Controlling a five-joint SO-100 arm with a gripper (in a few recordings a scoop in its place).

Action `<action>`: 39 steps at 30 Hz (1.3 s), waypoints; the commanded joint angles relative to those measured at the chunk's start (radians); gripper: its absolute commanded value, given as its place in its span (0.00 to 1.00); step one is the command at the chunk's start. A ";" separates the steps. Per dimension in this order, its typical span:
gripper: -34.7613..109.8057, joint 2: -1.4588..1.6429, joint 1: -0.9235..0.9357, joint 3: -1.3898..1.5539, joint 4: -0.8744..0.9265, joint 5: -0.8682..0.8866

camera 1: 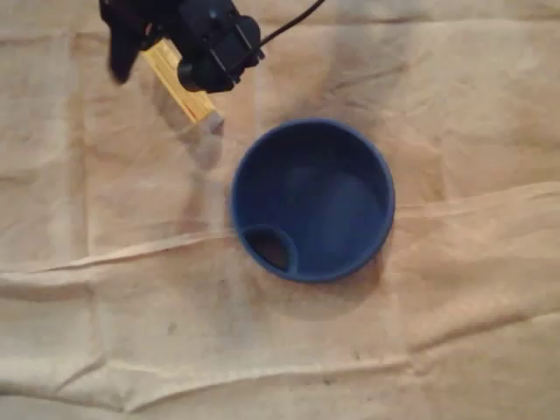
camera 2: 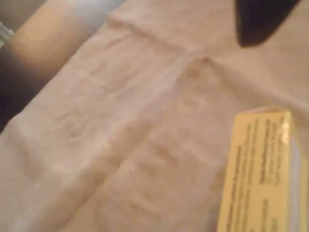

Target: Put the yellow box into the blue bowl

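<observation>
Task object: we find the yellow box [camera 1: 181, 86] at the upper left of the overhead view. It lies slantwise, with its upper end under the black arm [camera 1: 214, 44] and its lower end pointing toward the bowl. It is outside the bowl, near the rim but apart from it.
Close view: in the wrist view the yellow box [camera 2: 263, 176] sits in the lower right corner. It carries rows of dark print, too blurred to read and too small for the overhead view to resolve.
Grip: the gripper [camera 1: 140, 51] is over the box's upper end. In the wrist view one dark finger [camera 2: 260, 19] stands at the upper right, apart from the box with cloth between. We cannot tell whether the jaws clamp the box.
Receptacle: the blue bowl [camera 1: 312, 199] is round and upright at the centre, with a small oval pocket [camera 1: 269, 248] at its lower left rim.
Cable: a black cable [camera 1: 293, 22] runs from the arm to the top edge.
Surface: a beige cloth [camera 1: 455, 332], creased in long folds, lies under everything.
Room: in the wrist view's upper left, past the cloth's edge, there is a tan and dark blur [camera 2: 34, 53] that we cannot identify.
</observation>
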 commanded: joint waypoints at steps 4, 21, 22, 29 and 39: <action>0.49 0.014 0.009 -0.044 -0.002 -0.003; 0.49 -0.153 0.002 -0.057 -0.003 -0.005; 0.49 -0.155 0.000 -0.048 -0.002 -0.005; 0.49 -0.227 -0.005 -0.061 -0.006 -0.006; 0.49 -0.301 -0.025 -0.063 -0.006 -0.008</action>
